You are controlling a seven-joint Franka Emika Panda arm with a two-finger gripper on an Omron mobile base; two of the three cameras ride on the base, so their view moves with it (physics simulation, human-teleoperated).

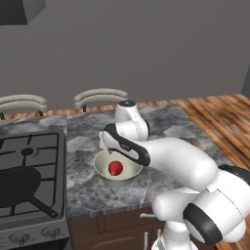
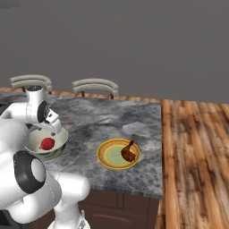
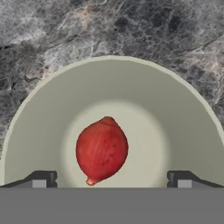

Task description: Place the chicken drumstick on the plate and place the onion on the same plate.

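The onion [image 3: 101, 149], a glossy red bulb, lies at the bottom of a deep cream bowl [image 3: 109, 83] on the marble counter. My gripper [image 3: 111, 179] hangs straight above it, open, its two dark fingertips [image 3: 41, 180] standing wide on either side of the onion without touching it. The left base view shows the hand [image 1: 109, 148] over the bowl [image 1: 99, 168] with the onion [image 1: 115, 168] inside. To the right, the yellow-rimmed plate [image 2: 105, 159] carries the brown chicken drumstick [image 2: 129, 153]. The onion [image 2: 47, 143] sits in the bowl [image 2: 54, 154] left of the plate, under my gripper [image 2: 54, 129].
A gas stove [image 1: 34, 146] with a black pan [image 1: 19, 185] lies left of the bowl. Two chair backs [image 1: 100, 96] stand behind the counter. The counter ends at a wooden floor [image 2: 197, 156] on the right.
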